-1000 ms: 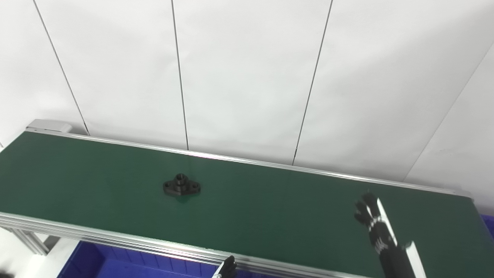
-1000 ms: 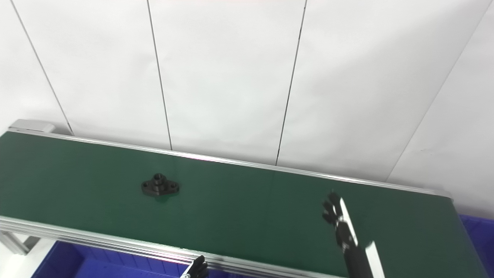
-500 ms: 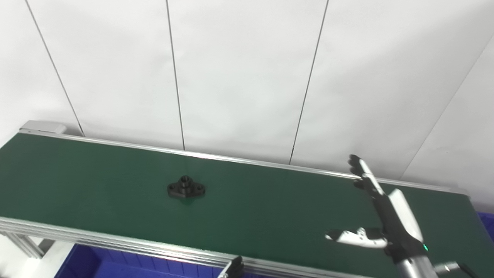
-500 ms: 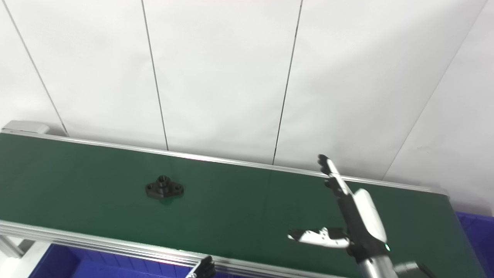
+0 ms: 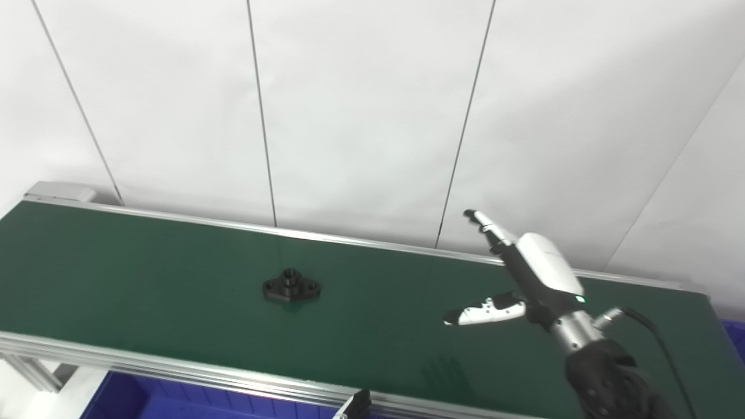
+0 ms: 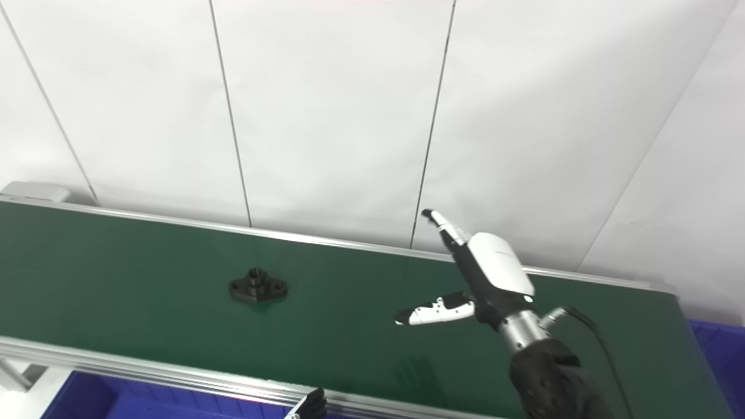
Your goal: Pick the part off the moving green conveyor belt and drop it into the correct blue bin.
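We are raising our right hand (image 5: 527,276) higher over the green conveyor belt (image 5: 145,273) than a second ago and reaching it further toward the small black flanged metal part (image 5: 291,288); its fingers (image 5: 486,224) are spreading apart from the thumb, holding nothing. The part is lying mid-belt, well apart from the hand, drifting slightly rightward. Our left hand (image 5: 356,405) is barely peeking in at the bottom edge, its fingers' state unclear, above the blue plastic bin (image 5: 174,398) under the aluminium rail (image 5: 174,366).

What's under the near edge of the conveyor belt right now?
Blue bins show below the conveyor belt's near rail, and the left hand peeks up there. The belt covers most of the bins; their contents cannot be seen.
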`<action>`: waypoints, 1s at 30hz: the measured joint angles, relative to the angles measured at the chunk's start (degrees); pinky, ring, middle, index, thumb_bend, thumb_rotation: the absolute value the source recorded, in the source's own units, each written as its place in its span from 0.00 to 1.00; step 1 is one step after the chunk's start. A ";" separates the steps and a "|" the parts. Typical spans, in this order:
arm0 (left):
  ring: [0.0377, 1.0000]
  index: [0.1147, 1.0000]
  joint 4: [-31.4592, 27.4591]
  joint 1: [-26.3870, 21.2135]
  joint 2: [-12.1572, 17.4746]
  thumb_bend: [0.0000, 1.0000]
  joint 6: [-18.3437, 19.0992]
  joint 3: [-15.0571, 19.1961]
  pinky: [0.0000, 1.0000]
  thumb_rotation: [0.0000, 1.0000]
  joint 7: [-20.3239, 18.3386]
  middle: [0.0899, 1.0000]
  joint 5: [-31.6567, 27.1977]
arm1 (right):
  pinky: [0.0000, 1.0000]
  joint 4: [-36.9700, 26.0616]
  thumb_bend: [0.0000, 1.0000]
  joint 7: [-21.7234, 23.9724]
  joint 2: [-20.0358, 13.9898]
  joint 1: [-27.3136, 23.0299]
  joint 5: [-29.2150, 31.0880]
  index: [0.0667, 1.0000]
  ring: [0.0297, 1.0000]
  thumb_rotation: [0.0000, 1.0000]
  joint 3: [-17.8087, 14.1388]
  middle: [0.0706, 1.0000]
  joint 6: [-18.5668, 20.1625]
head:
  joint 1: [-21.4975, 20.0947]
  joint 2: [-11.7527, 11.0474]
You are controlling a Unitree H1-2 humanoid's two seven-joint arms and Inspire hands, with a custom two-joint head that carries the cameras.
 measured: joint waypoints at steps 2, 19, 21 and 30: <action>0.94 0.94 -0.01 0.08 0.01 0.94 0.00 -0.04 0.86 0.71 0.03 0.95 0.43 | 0.79 3.02 1.00 -0.32 0.46 -1.54 -0.49 0.95 0.89 0.55 1.12 0.92 0.00 | 0.44 0.00; 0.93 0.92 0.77 0.07 0.00 0.90 -0.73 -0.24 0.84 0.73 0.67 0.95 3.12 | 0.73 22.59 1.00 -3.64 9.30 -13.02 -5.92 0.92 0.86 0.53 11.99 0.89 -0.01 | 3.25 0.09; 0.93 0.92 0.75 0.09 0.00 0.90 -0.80 -0.31 0.83 0.73 0.87 0.95 3.71 | 0.72 24.32 1.00 -3.80 10.24 -13.57 -6.17 0.91 0.85 0.53 12.85 0.88 -0.01 | 3.95 0.26; 0.93 0.91 0.64 0.37 0.06 0.87 -0.88 -0.77 0.81 0.75 2.01 0.96 6.35 | 0.70 34.28 1.00 -6.38 13.86 -18.16 -6.77 0.89 0.81 0.50 15.35 0.87 0.01 | 5.89 0.70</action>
